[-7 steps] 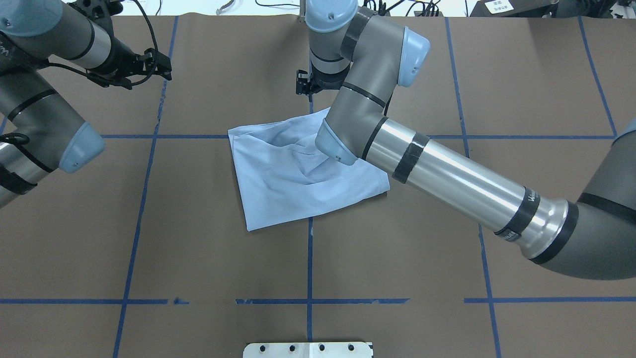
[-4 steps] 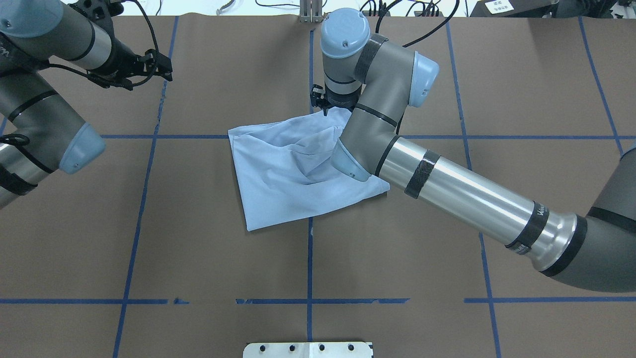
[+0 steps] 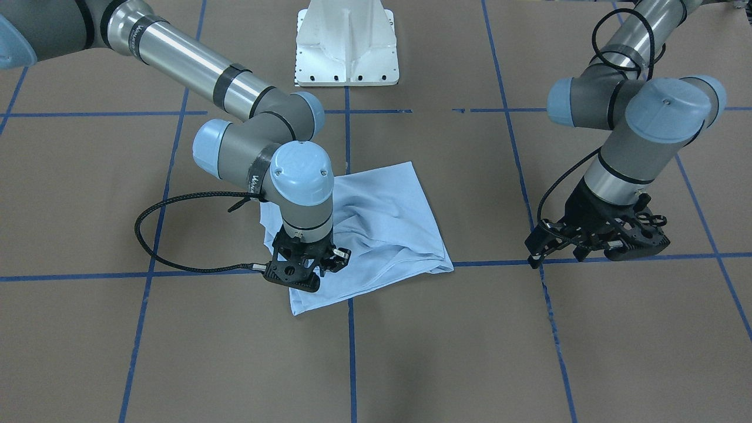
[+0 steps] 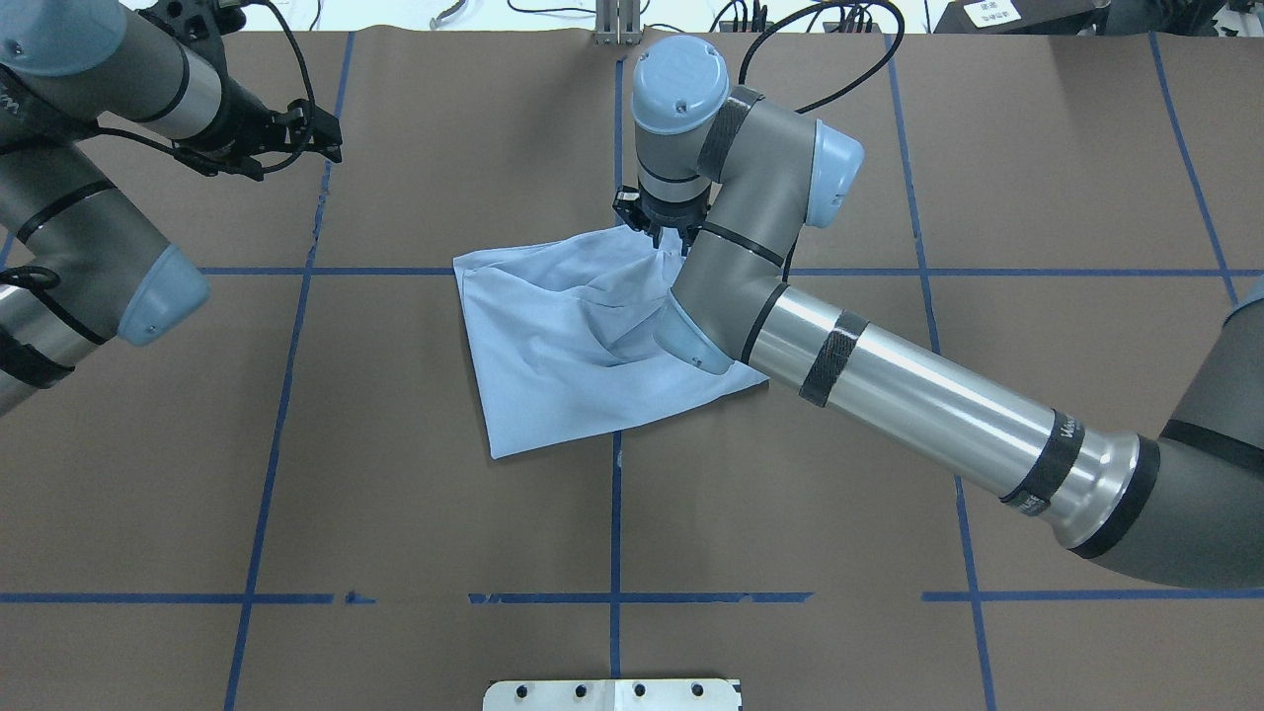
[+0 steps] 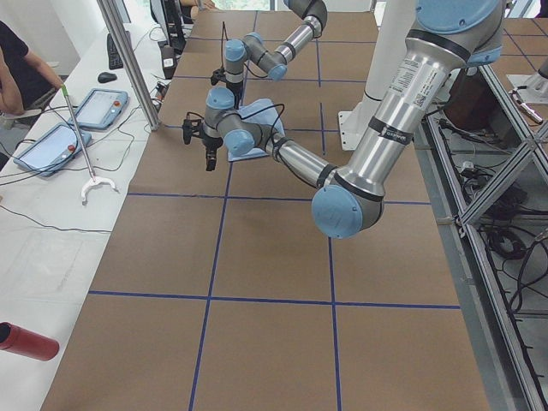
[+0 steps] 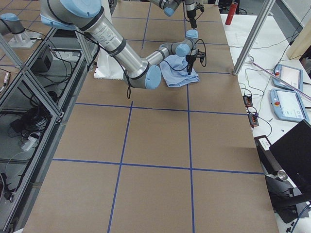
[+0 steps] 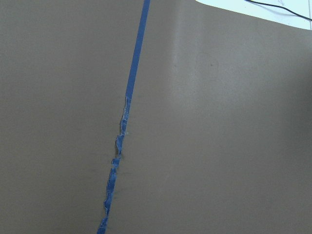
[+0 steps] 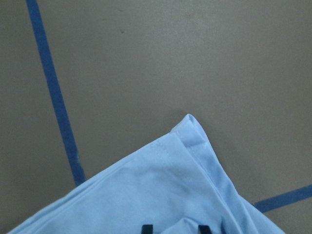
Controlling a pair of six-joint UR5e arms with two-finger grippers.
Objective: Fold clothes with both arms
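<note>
The pale light-blue T-shirt (image 4: 563, 355) lies folded and wrinkled at the table's centre (image 3: 388, 223); no chest print shows. My right gripper (image 4: 660, 232) points straight down at the shirt's far corner (image 3: 308, 281). In the right wrist view its two fingertips (image 8: 146, 228) stand apart on the cloth (image 8: 161, 195), a small ridge of fabric between them, so it is open. My left gripper (image 4: 331, 138) hovers open over bare table at the far left, well clear of the shirt (image 3: 555, 255). Brown table, blue tape and a bit of white surface with a dark cable show in the left wrist view.
Blue tape lines (image 4: 614, 513) grid the brown table. The white pedestal base (image 3: 346, 41) stands at the robot's edge. Beyond the far edge are a side table with tablets (image 5: 98, 107), a metal pole (image 5: 128, 60) and a person's arm (image 5: 21, 77).
My right arm swung toward the robot and lowered, bringing its gripper from beyond the shirt's far corner down onto that corner. The left arm has not moved.
</note>
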